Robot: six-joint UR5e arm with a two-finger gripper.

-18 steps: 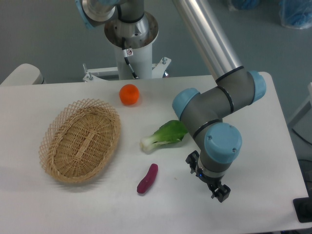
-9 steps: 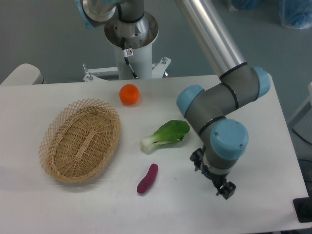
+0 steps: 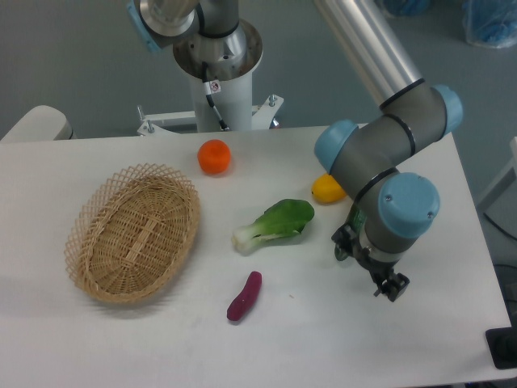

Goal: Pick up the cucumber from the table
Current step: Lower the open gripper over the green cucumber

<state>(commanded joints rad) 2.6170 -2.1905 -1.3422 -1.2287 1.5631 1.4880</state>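
The dark green cucumber shows only partly in the camera view, beside the gripper; the rest is hidden under the arm. My gripper hangs below the blue-capped wrist over the right part of the white table. Only black bits of it stick out from under the wrist, but it is open and holds nothing. The light green leafy vegetable with a white stem lies to the left of the gripper, apart from it.
A purple elongated vegetable lies at the front middle. A wicker basket stands at the left. An orange fruit sits at the back. A yellow fruit lies beside the arm's elbow. The robot base stands behind the table.
The arm and gripper have moved to the right and a little back. This has uncovered the yellow fruit. The other objects have not moved.
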